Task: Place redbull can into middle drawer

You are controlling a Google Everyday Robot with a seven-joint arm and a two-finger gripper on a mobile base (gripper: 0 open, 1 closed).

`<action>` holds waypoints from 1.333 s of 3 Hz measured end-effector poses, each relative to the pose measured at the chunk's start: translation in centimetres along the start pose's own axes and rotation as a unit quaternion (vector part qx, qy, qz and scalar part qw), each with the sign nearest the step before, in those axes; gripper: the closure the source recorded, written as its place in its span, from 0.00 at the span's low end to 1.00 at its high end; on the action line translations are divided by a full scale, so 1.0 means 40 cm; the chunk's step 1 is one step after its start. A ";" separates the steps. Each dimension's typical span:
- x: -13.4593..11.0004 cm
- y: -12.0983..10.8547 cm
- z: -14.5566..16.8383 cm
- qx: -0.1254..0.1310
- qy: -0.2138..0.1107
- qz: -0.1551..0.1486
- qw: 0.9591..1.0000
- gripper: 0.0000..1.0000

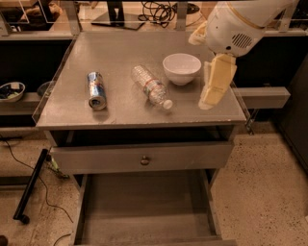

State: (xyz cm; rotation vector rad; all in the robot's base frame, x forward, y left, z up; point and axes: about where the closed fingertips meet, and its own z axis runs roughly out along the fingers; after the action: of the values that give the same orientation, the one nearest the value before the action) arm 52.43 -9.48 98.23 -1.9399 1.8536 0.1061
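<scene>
While the end effector (209, 101), grip unclear, hangs beside the bowl (181, 67), the bottle (150, 86) lies between bowl and redbull can (96, 90).

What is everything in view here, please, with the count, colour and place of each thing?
can: 1, blue and silver, lying on the cabinet top, left side
bottle: 1, clear, lying on the top, right of the can
bowl: 1, white, upright on the top, right of the bottle
cabinet: 1, grey, centre of view
top drawer: 1, grey with a brass knob, just under the top, slightly out
middle drawer: 1, grey, pulled out at the bottom of the view
cables: several, black, behind the cabinet
arm: 1, white, upper right
gripper: 1, cream, over the top's right edge, right of the bowl
</scene>
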 end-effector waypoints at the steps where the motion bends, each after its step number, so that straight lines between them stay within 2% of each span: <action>1: -0.011 -0.031 0.013 0.007 -0.006 -0.008 1.000 0.00; 2: -0.080 -0.137 0.065 0.012 -0.026 -0.040 0.999 0.00; 4: -0.214 -0.262 0.149 0.007 -0.056 -0.089 0.994 0.00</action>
State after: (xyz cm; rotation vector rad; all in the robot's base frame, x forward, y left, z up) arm 63.22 0.60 98.77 -2.0356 1.5990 0.1433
